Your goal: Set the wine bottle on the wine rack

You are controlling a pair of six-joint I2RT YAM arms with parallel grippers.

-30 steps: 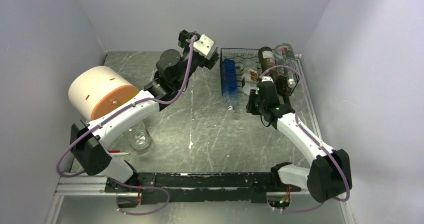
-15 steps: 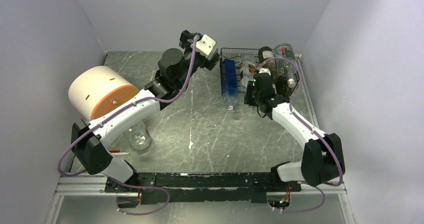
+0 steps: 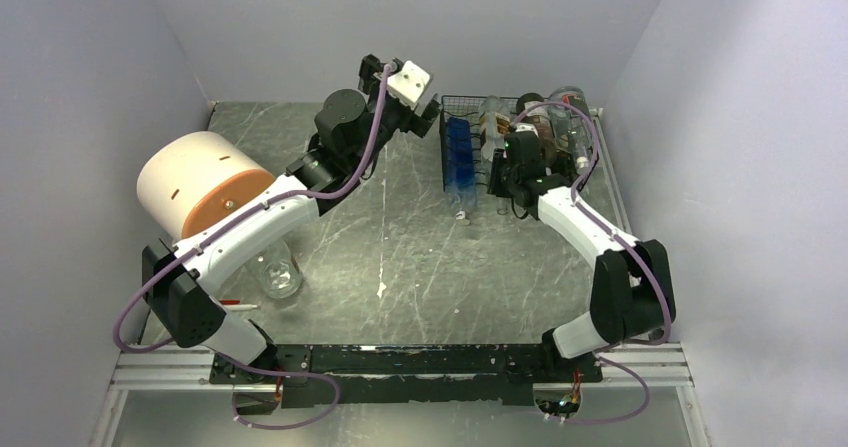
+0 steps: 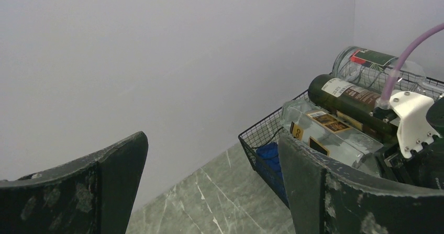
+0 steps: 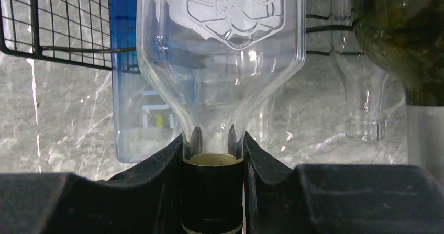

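Open and idle, the left end effector [image 3: 428, 115] hangs with its fingers [image 4: 112, 181] spread wide and nothing between them, just beside the rear left corner of the wine rack [image 3: 465, 98]; my reading is that it waits there out of the way, or ready to steady the wire frame. Far left on the surface [image 3: 400, 237] lies a cream cylinder with an orange end [image 3: 205, 182], and near it a clear glass jar [image 3: 279, 273] stands upright; both are well apart from the rack and play no part in the placing. Inside the rack, the leftmost channel holds a blue bottle [image 3: 457, 152] lying on its side, neck toward the arms. Next to it is the wine bottle [image 5: 220, 51], clear glass with an embossed crest; it lies lengthwise over the second channel, body within the rack, neck pointing back at the robot. The right end effector [image 5: 213, 142] is clamped on that neck just above the black cap, a hold that lets the arm push the bottle in base first along the wavy wires; whether the body rests on the wires yet I cannot tell. Right of it lie a dark green bottle [image 3: 538, 117] and a clear bottle with a red and green label [image 3: 568, 100], so the free slot is narrow and the slide must run straight. The placing looks nearly done; only the letting go is left.
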